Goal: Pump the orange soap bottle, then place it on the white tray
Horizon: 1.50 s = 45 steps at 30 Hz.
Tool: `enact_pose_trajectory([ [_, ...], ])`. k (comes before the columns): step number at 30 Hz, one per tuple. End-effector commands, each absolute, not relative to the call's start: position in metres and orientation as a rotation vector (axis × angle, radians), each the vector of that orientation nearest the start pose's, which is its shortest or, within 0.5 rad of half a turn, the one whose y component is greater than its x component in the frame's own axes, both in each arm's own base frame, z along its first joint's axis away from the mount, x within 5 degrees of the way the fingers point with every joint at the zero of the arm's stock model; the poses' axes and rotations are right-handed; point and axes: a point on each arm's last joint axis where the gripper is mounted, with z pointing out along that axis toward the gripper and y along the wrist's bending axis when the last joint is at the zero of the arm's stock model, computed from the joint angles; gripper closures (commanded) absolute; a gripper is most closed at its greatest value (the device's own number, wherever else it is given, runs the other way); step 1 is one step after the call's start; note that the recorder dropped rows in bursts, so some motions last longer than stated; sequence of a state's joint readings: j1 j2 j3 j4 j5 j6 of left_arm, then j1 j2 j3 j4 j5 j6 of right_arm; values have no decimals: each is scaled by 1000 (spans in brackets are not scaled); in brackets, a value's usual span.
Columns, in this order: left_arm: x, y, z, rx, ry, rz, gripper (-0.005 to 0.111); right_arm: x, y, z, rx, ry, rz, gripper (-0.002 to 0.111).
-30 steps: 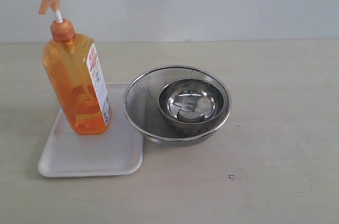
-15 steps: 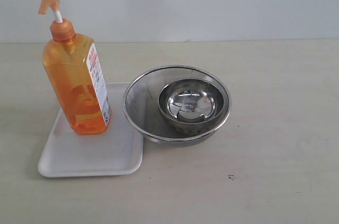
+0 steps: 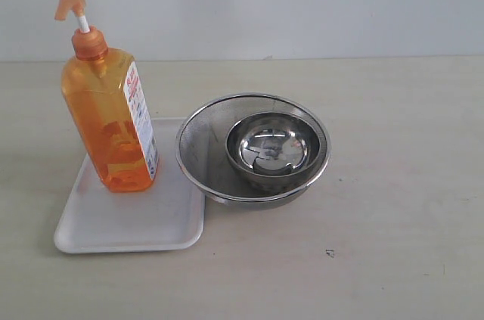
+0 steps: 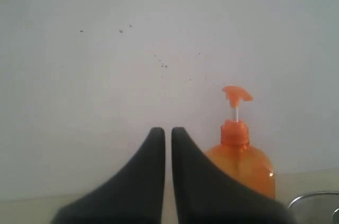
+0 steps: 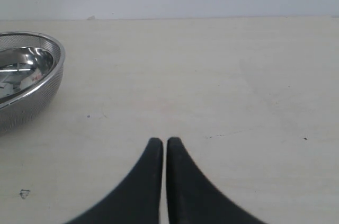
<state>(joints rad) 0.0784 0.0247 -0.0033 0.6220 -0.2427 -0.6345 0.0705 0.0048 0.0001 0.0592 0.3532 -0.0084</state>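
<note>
The orange soap bottle (image 3: 111,119) stands upright on the far part of the white tray (image 3: 128,222), pump head raised on its white stem. Neither arm shows in the exterior view. In the left wrist view the bottle (image 4: 241,160) stands some way beyond my left gripper (image 4: 167,131), whose dark fingers are shut with nothing between them. My right gripper (image 5: 160,142) is likewise shut and empty, hovering over bare tabletop, well apart from bottle and tray.
A steel mesh bowl (image 3: 253,150) with a smaller steel bowl (image 3: 268,150) nested inside sits right beside the tray's edge. Its rim (image 5: 32,70) shows in the right wrist view. Beige tabletop stretches to the right and front. A pale wall stands behind.
</note>
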Motion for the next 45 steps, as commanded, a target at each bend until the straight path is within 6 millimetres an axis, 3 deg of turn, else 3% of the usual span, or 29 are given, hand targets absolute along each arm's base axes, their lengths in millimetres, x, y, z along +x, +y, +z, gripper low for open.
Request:
enact_pose_trajectory([
  [1, 54, -9, 231, 51, 1293, -72, 102, 53, 5, 182, -37, 1832, 96, 108],
  [5, 53, -10, 234, 65, 1260, -65, 102, 53, 5, 182, -37, 1832, 96, 108],
  [10, 52, 3, 237, -104, 1213, -42, 102, 53, 5, 182, -37, 1832, 96, 108],
  [13, 53, 5, 237, -97, 1224, 14, 102, 53, 5, 182, -37, 1832, 96, 108],
  [23, 57, 4, 214, -133, 1473, -30, 102, 53, 5, 182, -37, 1832, 96, 108],
  [28, 58, 4, 211, -147, 1508, -43, 102, 53, 5, 182, -37, 1832, 96, 108],
  [45, 56, 4, 190, -46, 1749, 73, 102, 53, 5, 182, -37, 1827, 96, 108],
])
